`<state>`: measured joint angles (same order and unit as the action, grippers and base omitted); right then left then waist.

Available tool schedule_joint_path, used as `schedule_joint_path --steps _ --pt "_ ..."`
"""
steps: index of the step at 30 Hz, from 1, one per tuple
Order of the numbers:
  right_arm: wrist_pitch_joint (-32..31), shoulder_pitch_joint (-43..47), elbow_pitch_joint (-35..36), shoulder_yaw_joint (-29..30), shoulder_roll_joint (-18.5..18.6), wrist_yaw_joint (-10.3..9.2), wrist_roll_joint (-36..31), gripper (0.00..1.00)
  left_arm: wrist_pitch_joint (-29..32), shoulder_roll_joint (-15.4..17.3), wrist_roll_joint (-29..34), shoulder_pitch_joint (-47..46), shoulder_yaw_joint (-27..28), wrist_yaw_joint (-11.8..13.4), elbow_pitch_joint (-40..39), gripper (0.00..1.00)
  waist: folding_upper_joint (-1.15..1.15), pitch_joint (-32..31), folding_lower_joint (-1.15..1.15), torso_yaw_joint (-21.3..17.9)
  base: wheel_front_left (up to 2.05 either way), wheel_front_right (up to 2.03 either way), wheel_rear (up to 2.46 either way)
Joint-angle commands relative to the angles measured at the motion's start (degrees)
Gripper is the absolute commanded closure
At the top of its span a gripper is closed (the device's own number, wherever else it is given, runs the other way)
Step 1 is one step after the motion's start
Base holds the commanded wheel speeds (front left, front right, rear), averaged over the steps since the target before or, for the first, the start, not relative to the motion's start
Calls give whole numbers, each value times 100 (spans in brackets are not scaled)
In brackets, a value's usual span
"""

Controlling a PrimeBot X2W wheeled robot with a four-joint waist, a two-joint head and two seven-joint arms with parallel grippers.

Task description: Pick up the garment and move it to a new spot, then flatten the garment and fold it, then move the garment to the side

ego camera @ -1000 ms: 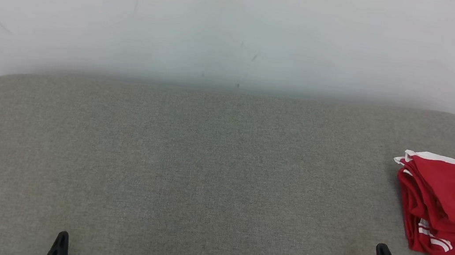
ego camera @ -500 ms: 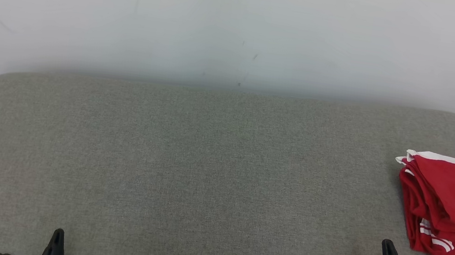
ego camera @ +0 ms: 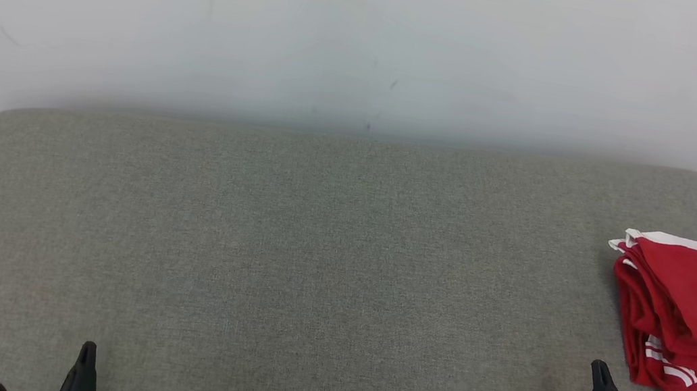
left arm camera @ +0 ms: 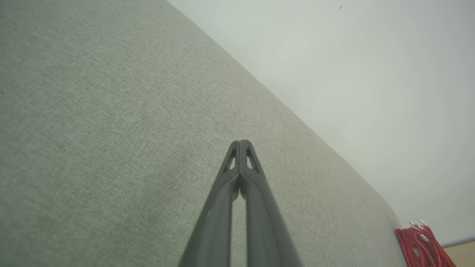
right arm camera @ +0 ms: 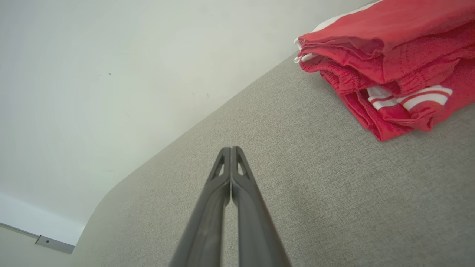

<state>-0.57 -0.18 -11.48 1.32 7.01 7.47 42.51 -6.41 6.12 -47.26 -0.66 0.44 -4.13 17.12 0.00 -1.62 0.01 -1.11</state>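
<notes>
The garment [ego camera: 693, 315] is a folded red bundle with white stripes lying at the far right of the grey padded surface [ego camera: 313, 252]. It also shows in the right wrist view as the garment [right arm camera: 393, 63] and, small, in the left wrist view's corner [left arm camera: 423, 246]. My right gripper [ego camera: 600, 371] stands shut and empty just in front and to the left of the garment, apart from it; its fingers [right arm camera: 231, 152] are pressed together. My left gripper [ego camera: 88, 350] is shut and empty at the lower left, fingers [left arm camera: 240, 144] touching over bare fabric.
A plain white wall [ego camera: 370, 42] rises behind the surface's rounded far edge. The surface's corners curve away at far left and far right. Wide grey fabric lies between the two grippers.
Both grippers have slid slightly up and outward in the head view. The garment has stayed put, apart from a small shift of the whole picture.
</notes>
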Motion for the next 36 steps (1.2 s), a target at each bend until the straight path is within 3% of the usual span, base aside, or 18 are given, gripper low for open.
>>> schedule_joint_path --steps 1,36 --pt "-35 -162 58 49 -8 2 246 100 56 1 -252 -175 56 -45 -102 100 0 4 0 3 0 0 0" --pt "-300 -386 -85 281 -201 3 2489 100 650 -153 -2272 -382 326 -194 -211 100 0 69 -1 43 0 0 0"
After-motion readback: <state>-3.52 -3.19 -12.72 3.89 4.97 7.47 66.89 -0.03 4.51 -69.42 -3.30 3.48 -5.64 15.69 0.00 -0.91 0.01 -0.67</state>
